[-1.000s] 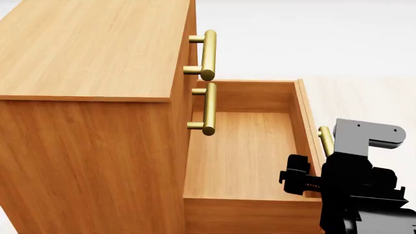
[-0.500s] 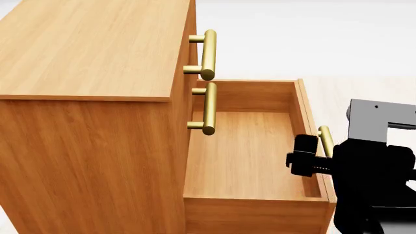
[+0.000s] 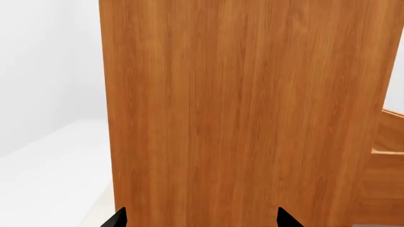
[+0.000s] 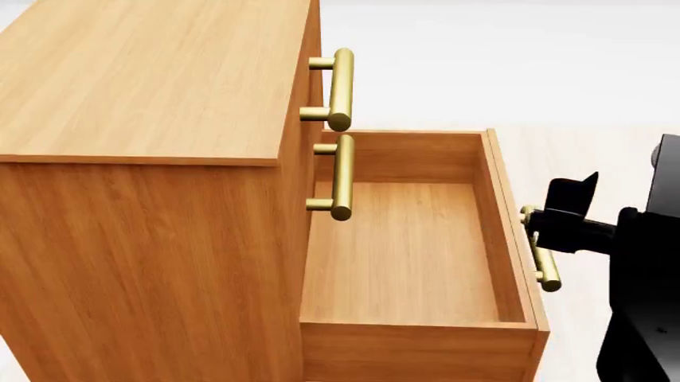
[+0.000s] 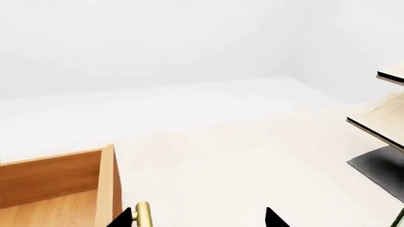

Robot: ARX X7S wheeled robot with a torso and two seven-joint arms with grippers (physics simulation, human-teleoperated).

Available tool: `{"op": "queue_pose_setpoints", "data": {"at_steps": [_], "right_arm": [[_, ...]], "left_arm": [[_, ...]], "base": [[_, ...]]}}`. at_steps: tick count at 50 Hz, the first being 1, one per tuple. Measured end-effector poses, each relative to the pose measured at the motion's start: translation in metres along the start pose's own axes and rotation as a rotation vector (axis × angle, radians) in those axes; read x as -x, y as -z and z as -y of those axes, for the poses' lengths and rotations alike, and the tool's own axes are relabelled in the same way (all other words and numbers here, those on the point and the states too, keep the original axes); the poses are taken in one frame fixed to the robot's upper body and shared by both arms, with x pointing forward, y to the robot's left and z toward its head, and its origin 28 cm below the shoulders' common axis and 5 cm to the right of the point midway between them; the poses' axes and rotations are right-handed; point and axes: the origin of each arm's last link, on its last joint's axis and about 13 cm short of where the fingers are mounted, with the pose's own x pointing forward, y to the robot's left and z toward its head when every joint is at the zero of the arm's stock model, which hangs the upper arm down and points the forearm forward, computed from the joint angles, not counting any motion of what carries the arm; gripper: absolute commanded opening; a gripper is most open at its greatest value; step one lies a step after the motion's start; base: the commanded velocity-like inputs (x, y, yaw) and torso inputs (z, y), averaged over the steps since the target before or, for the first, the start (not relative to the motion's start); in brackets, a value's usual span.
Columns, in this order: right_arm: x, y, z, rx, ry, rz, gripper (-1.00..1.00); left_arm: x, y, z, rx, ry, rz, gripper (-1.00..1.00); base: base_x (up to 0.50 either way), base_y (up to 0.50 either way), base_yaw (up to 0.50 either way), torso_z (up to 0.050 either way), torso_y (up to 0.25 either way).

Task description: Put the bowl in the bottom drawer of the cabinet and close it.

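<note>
Pale floor [image 5: 208,156]; bottom drawer [image 4: 404,255] open, bare

One cabinet [image 4: 149,159], one open bottom drawer [image 4: 404,255], three brass handles [image 4: 340,87].

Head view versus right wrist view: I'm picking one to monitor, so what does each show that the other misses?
Only the head view shows the cabinet top, two upper handles and the bottom drawer's whole empty floor. Only the right wrist view shows a pale rack with a grey base. Both show the open bottom drawer, its brass handle and the right pincer.
</note>
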Motion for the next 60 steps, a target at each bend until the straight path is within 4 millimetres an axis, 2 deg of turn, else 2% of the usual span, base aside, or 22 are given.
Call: {"op": "queue_pose_setpoints", "data": {"at_steps": [27,60], "right_arm": [[0.002,0.006,0.033,-0.015,0.294,0.045,1.0],[-0.008,0.023,0.059,-0.033,0.595,0.007,1.0]], "left_arm": [[-0.001,0.007,0.0,0.017,0.003,0.0,1.0],[-0.001,0.007,0.0,0.029,0.004,0.002,1.0]], "base": [[0.0,0.0,0.0,0.0,0.0],[0.0,0.0,0.0,0.0,0.0]]}}
